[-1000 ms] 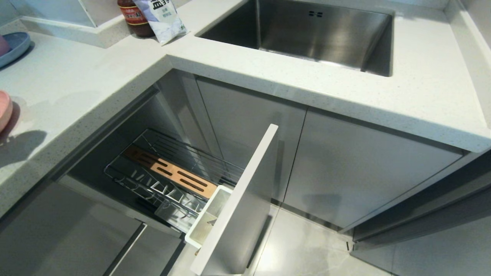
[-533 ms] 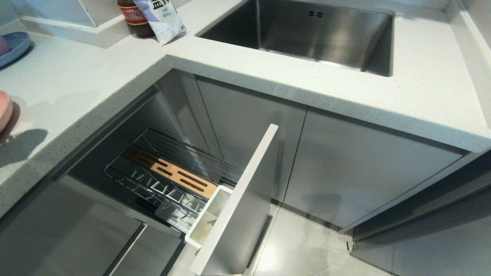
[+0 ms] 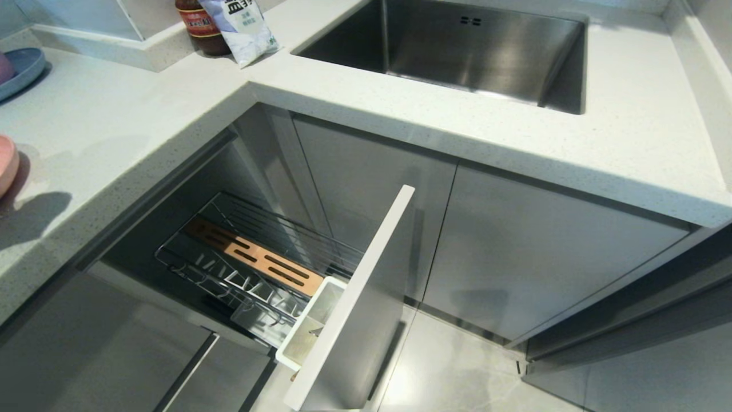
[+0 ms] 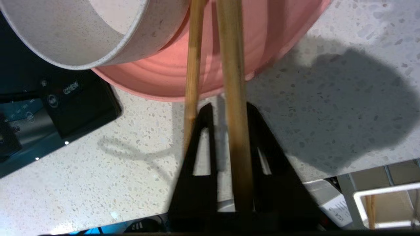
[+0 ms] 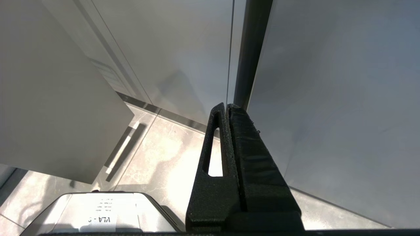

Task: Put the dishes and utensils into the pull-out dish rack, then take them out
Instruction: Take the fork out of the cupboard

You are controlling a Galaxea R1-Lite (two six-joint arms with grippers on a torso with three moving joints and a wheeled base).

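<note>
On the speckled worktop (image 4: 311,108), the left tool (image 4: 226,109), slackening around one chopstick (image 4: 234,98), may drop it off the edge.

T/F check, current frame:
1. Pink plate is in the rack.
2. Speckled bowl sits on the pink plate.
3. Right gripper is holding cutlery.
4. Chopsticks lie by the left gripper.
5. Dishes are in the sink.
1. False. The dish rack holds no dishes; the pink plate is on the countertop.
2. True. The speckled bowl rests on it.
3. False. The right gripper is shut on nothing, by the cabinet fronts.
4. True. The chopsticks run from the left gripper onto the plate.
5. False. No dishes show in the sink.
</note>
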